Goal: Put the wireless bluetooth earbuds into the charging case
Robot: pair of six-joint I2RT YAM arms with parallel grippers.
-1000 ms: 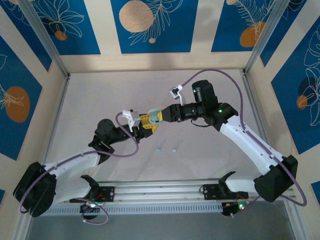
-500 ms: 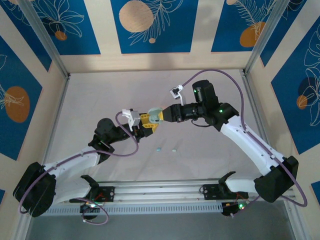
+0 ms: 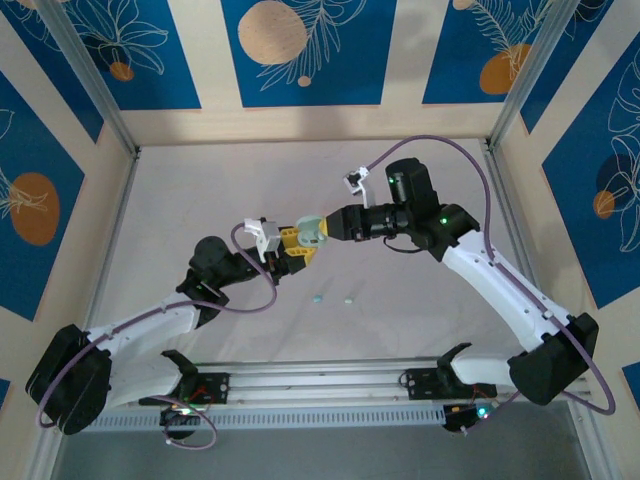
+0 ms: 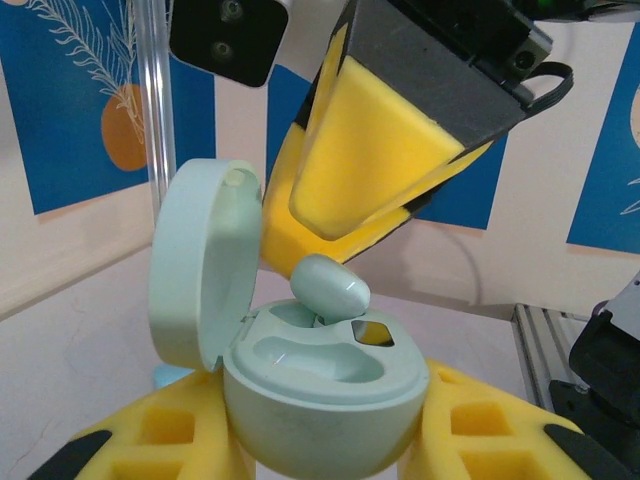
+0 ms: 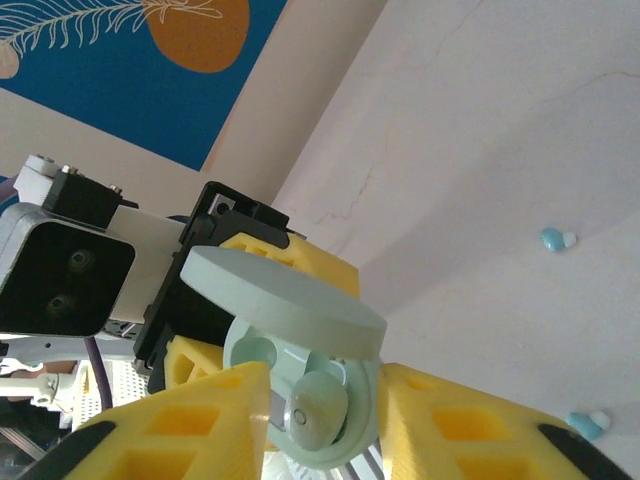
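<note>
Lower end of mint earbud [image 4: 330, 284] unseen inside case [image 4: 322, 385] in left hand [image 4: 325, 440]

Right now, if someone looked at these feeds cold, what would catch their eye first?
The two arms meet mid-table: the left gripper holds an open mint case upright, and the right gripper has its tips at a mint bud sitting tilted at the far socket, not fully in. A blue bud and a second blue bud lie loose on the table, nearer the bases.
</note>
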